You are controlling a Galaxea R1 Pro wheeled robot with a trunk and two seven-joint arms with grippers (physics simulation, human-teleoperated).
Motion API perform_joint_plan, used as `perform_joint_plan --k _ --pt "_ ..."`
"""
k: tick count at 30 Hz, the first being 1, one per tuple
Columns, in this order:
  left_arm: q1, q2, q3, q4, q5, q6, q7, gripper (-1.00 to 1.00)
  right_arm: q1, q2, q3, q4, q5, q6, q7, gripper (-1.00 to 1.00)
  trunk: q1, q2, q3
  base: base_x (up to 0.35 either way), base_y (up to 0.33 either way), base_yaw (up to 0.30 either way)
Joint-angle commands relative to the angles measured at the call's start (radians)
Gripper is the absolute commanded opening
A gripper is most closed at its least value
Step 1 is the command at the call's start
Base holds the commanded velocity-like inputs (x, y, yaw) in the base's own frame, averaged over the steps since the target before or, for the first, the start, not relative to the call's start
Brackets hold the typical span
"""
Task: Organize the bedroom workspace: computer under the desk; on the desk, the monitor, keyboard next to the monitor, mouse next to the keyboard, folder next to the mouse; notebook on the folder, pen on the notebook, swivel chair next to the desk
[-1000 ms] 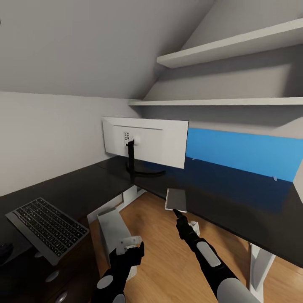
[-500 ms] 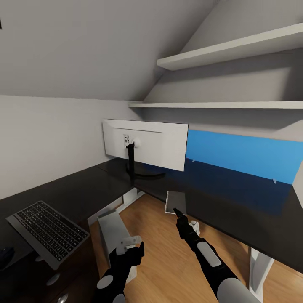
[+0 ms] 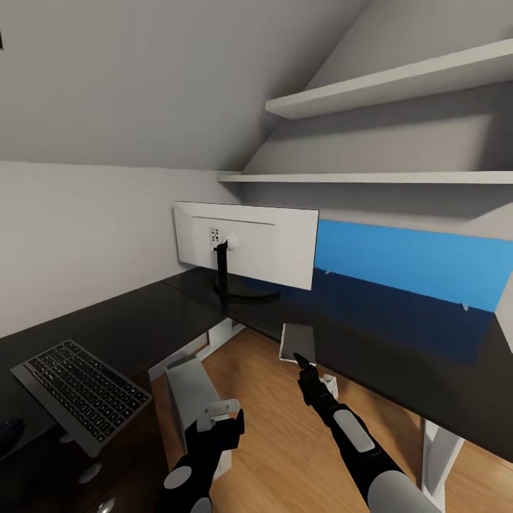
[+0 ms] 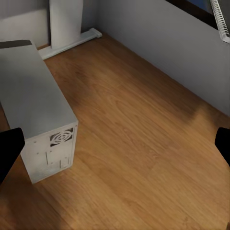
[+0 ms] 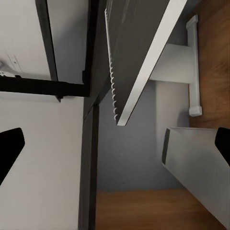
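Note:
The monitor [image 3: 246, 249] stands on the black desk [image 3: 142, 320] with its white back toward me. The keyboard [image 3: 78, 390] lies at the desk's left end, and the mouse [image 3: 7, 431] sits beside it at the picture's edge. Behind the monitor is a blue desk divider panel. The grey notebook [image 3: 298, 340] overhangs the desk's front edge. My right gripper [image 3: 302, 358] is just under it, open, and the right wrist view shows its spiral edge [image 5: 114, 81] ahead. My left gripper [image 3: 222, 417] hangs open over the computer [image 4: 36, 120] on the floor. The pen and swivel chair are out of view.
Two white wall shelves [image 3: 370, 174] run above the desk under a sloped ceiling. A white desk leg [image 3: 438, 449] stands at the right. Drawers with round knobs [image 3: 89, 467] sit under the keyboard. Wood floor [image 4: 143, 143] lies under the desk.
The head view shifted slightly a second ago, and the notebook and right gripper sit a touch lower than then. Nothing has moved in the last half second.

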Motion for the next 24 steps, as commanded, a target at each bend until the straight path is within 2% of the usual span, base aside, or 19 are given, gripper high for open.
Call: perform_joint_plan --k 1,9,16,24 --pt "-0.001 0.0 -0.001 -0.001 0.008 0.002 0.008 1.0 -0.001 0.0 -0.002 0.0 -0.01 0.005 0.002 1.0 0.0 -0.001 -0.001 0.0 0.0 0.0" --pt "-0.001 0.0 -0.004 -0.001 0.008 0.002 0.008 1.0 -0.001 0.0 -0.001 0.0 -0.009 0.005 0.002 1.0 0.0 -0.001 -0.001 0.03 0.0 0.0" --pt "-0.001 0.0 -0.026 -0.001 0.008 0.002 0.008 1.0 -0.001 0.0 -0.005 0.0 -0.009 0.001 0.001 1.0 0.0 -0.001 -0.001 0.097 0.0 0.0" --pt "-0.001 0.0 -0.029 -0.001 0.008 0.002 0.008 1.0 -0.001 0.0 -0.027 0.0 -0.008 0.0 0.0 1.0 0.0 -0.001 -0.001 0.009 0.0 0.0"
